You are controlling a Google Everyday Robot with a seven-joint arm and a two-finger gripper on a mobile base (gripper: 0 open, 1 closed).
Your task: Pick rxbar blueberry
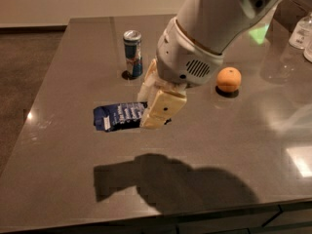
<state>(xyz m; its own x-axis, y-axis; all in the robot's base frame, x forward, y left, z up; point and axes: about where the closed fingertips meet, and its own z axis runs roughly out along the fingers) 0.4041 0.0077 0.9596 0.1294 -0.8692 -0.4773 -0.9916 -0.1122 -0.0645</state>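
The rxbar blueberry (118,116) is a flat navy-blue wrapper with white text and a pale strip at its left end. My gripper (149,118) is shut on its right end, with the cream fingers (163,108) pointing down and to the left. The bar hangs roughly level above the dark table (58,145), left of centre. Its shadow lies on the tabletop well below it, nearer the front edge. The bar's right end is hidden behind the fingers.
A tall blue-and-silver drink can (132,52) stands behind the bar. An orange (228,79) lies to the right of the arm. Clear bottles (300,30) stand at the far right. The table's front edge runs along the bottom.
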